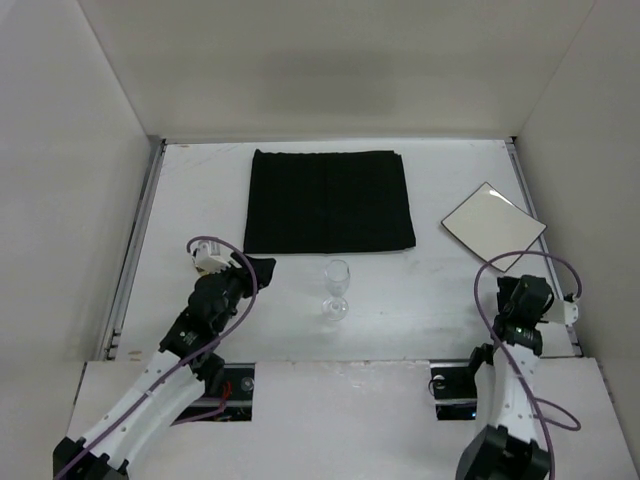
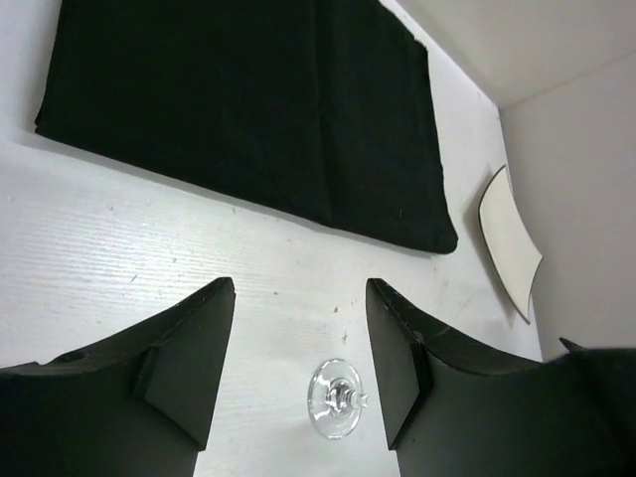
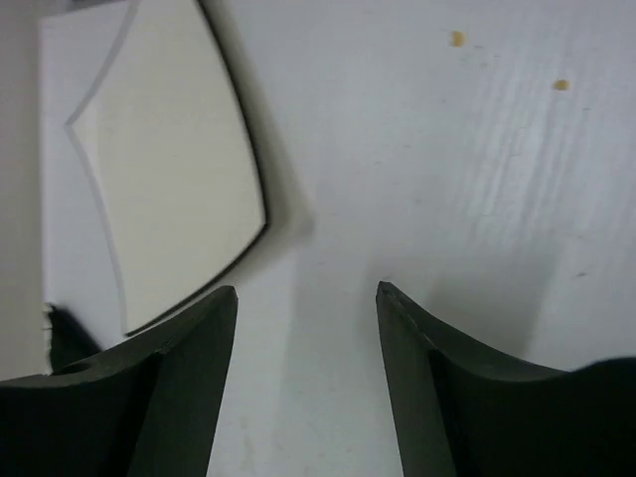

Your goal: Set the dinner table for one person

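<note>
Dinner table (image 1: 420, 300) lies widest left-to-right; left end effector (image 2: 298, 288) and right end effector (image 3: 308, 290) released, empty.

Plain off-white back wall (image 1: 330, 70), left wall (image 1: 60, 200) and right wall (image 1: 590, 150) box in three sides, with seams running down to the far corners; no window is in view. The one piece of furniture is a matte white table (image 1: 420, 300) with thin metal rails along the left edge (image 1: 135, 250) and right edge (image 1: 540, 250), plus a white board (image 1: 340, 420) across the near edge with two dark rectangular cutouts (image 1: 238, 383). Light is even and diffuse, shadows are soft, and there is a faint grey patch (image 1: 340, 95) low on the back wall.
</note>
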Motion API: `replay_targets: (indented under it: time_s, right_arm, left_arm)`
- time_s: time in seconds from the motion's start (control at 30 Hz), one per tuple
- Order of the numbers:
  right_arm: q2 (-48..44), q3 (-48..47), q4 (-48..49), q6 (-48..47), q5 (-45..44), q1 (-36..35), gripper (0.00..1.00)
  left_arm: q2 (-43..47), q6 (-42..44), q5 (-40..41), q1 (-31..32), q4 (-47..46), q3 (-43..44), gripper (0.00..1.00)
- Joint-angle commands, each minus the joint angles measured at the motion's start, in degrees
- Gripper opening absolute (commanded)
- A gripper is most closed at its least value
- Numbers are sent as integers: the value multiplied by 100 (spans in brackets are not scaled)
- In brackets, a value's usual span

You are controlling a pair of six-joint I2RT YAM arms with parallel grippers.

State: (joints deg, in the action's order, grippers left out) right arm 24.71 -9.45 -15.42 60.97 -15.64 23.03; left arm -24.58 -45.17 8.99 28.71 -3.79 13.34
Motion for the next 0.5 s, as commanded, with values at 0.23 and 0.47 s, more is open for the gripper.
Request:
replay_targets:
  time_s: [0.23, 0.47]
  right_arm:
    - [2361, -637, 1795, -859, 1229, 558, 74]
    - [3601, -698, 2728, -516, 1405, 523, 69]
  left_arm:
    - [-267, 412, -345, 95, -1264, -244, 54]
    - [-188, 360, -442, -28, -1264, -359, 54]
